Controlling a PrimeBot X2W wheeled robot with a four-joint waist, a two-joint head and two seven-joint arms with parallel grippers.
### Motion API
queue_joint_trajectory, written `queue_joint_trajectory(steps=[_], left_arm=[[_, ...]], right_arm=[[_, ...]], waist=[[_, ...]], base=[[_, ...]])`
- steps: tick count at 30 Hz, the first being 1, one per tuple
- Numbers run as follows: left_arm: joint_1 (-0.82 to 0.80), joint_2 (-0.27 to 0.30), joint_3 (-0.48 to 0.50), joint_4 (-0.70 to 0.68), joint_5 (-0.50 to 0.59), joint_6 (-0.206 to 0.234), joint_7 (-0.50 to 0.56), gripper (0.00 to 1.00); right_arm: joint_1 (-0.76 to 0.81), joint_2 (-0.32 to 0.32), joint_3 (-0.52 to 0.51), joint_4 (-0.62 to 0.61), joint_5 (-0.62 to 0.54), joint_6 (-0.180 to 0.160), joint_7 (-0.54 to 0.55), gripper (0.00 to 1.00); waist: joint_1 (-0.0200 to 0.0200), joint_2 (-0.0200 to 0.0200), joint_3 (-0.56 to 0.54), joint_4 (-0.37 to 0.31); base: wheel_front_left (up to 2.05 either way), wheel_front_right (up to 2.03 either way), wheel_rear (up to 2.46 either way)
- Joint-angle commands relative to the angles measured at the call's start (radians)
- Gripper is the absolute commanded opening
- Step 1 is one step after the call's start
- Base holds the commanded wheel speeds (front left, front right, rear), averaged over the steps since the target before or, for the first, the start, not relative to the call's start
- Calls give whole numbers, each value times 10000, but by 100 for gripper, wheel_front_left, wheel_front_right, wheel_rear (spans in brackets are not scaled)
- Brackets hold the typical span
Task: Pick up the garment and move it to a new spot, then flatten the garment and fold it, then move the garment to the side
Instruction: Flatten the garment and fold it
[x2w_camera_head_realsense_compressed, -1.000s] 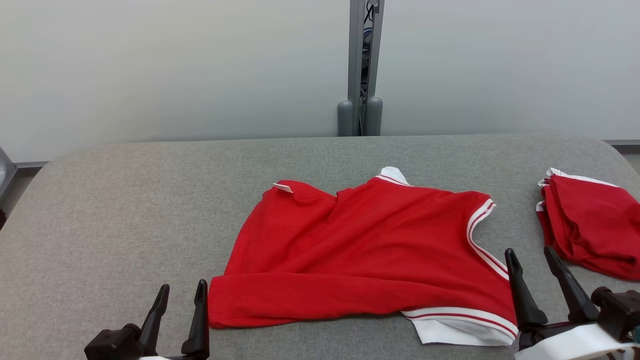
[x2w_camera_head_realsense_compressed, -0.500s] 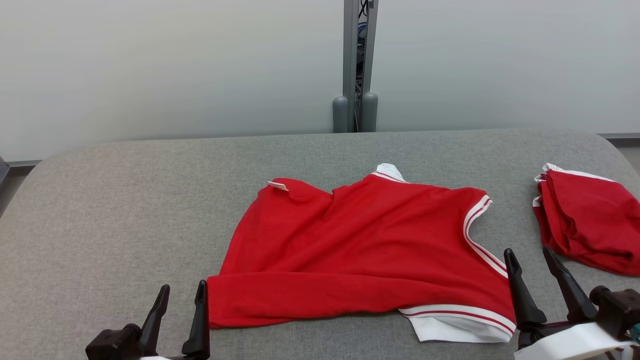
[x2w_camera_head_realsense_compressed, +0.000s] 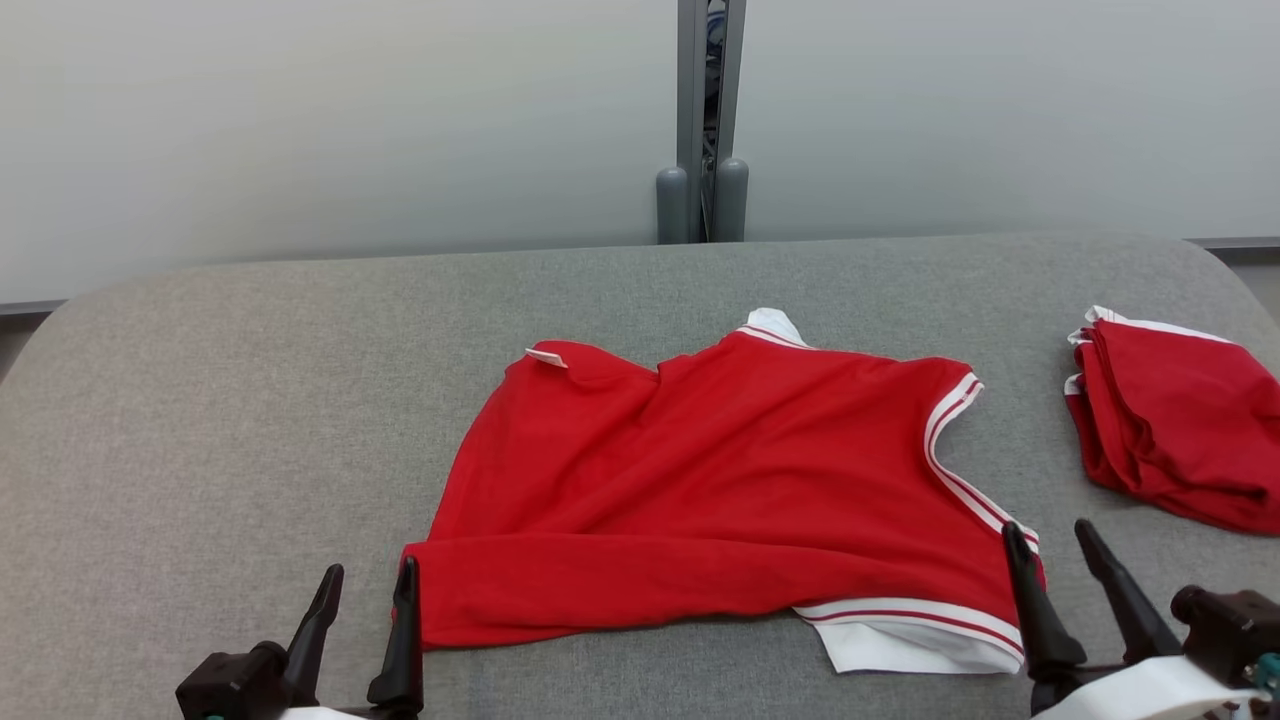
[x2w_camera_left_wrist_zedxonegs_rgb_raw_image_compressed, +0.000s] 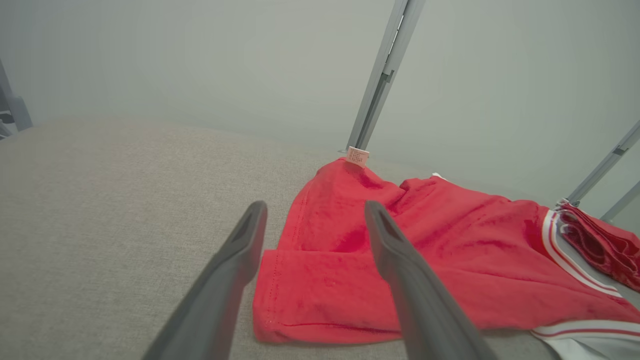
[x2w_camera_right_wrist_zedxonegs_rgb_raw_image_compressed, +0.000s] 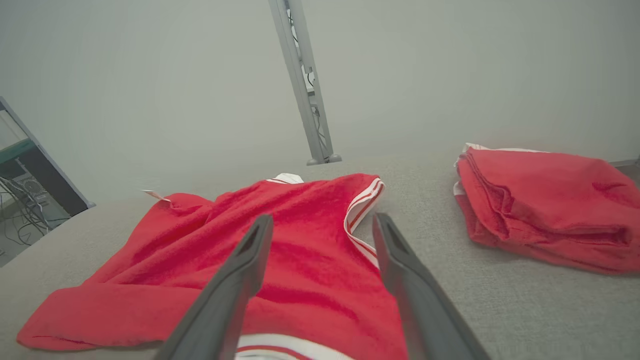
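Garment: red garment (x2w_camera_head_realsense_compressed: 720, 490) with white striped trim, lying mid-tabletop (x2w_camera_head_realsense_compressed: 200, 420). It is roughly spread, with its near edge doubled over in one long fold. A small tag (x2w_camera_head_realsense_compressed: 545, 357) sticks up at the far left corner.
Handling (judged): light, limp knit. It should sag from any hold and drag rather than glide on the grey cloth surface. Nothing fragile.
Where to hold (judged): the two near corners, pinching through every layer, best at the hem or trim where the cloth is thicker.
Left gripper (x2w_camera_head_realsense_compressed: 371, 568): fingers spread, empty. Its inner finger is just beside the fold's left corner; contact cannot be told.
Right gripper (x2w_camera_head_realsense_compressed: 1047, 528): fingers spread, empty. In the head view one finger overlaps the striped edge; whether it touches is unclear.
Neighbour: folded red pile (x2w_camera_head_realsense_compressed: 1170, 430) at the right, apart from the garment.
Hidden: how many layers sit under the fold. The collar is in view: it looks to be the curved striped edge at the right. The white patch at the near right may be a sleeve or the inside face. The pile is cut off by the picture's edge.
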Motion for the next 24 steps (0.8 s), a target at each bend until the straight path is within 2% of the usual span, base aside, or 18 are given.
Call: queue_joint_trajectory(steps=[1,4,16,24], left_arm=[[-192,57,-12,2,26,19,15,100],[-335,17,-80,45,48,-23,17,100],[-726,-58,-204,230,109,-174,-92,100],[-862,-73,-276,433,135,-256,-133,100]], right_arm=[[184,24,7,161,340,1,129,100],[462,59,180,590,808,1,270,100],[1336,66,472,1487,1514,1,322,100],[999,-28,530,1878,1566,1,182,100]], waist=[[0,0,154,-1],[0,0,446,19],[0,0,1133,93],[0,0,1239,115]], base=[[0,0,0],[0,0,0],[0,0,0],[0,0,0]])
